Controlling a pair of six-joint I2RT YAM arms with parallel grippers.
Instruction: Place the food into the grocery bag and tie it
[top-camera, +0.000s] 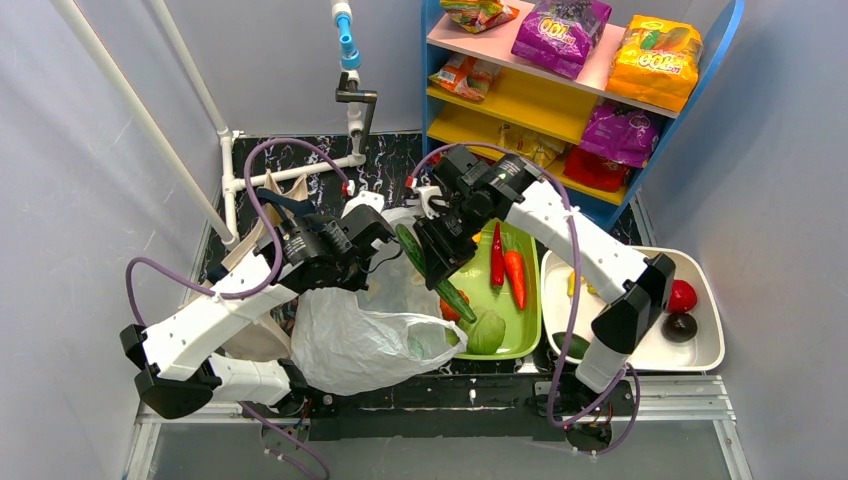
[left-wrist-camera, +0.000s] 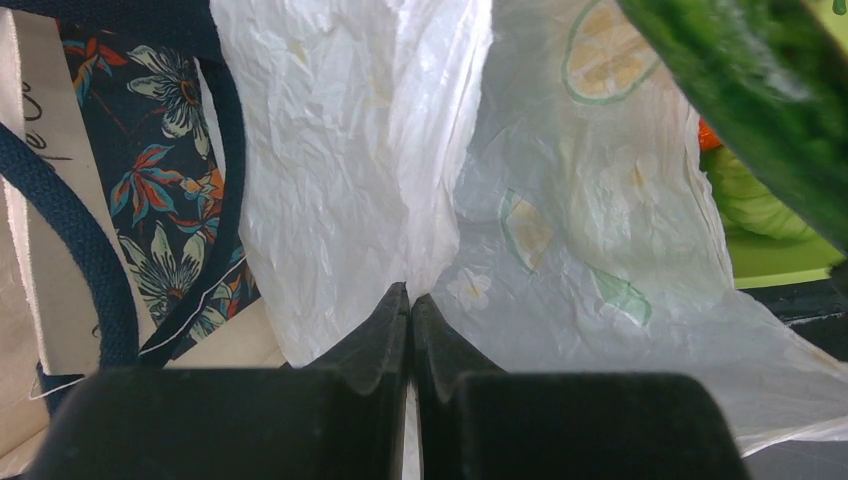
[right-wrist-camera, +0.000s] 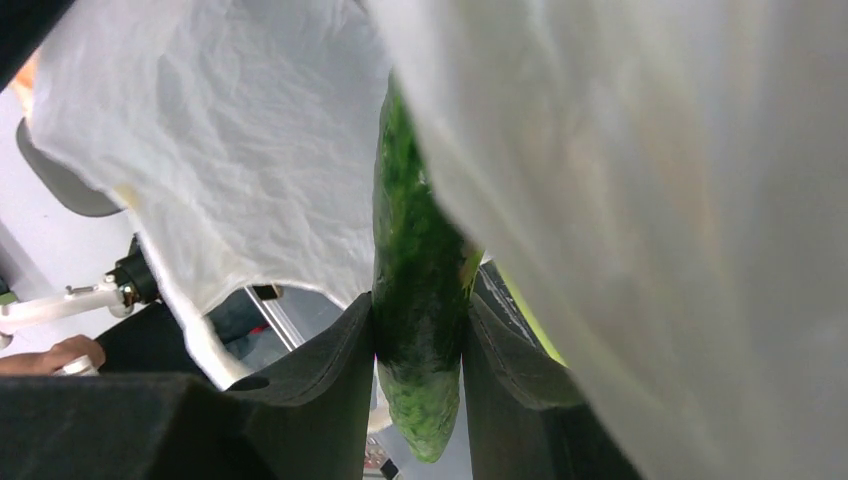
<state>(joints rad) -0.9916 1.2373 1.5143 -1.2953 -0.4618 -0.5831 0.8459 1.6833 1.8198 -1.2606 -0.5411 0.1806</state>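
My left gripper (left-wrist-camera: 410, 297) pinches the thin white plastic bag (left-wrist-camera: 340, 150) by its rim; my right gripper (right-wrist-camera: 418, 318) clamps a long dark-green cucumber (right-wrist-camera: 408, 200). I'd lower it tip-first, deep inside, before releasing.

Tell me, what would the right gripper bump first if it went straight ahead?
Probably the bag: the right gripper, shut on a cucumber, points in between its white folds, though depth is hard to judge.

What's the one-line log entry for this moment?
left gripper: shut on grocery bag | right gripper: holds cucumber at bag mouth | stage: loading, bag untied
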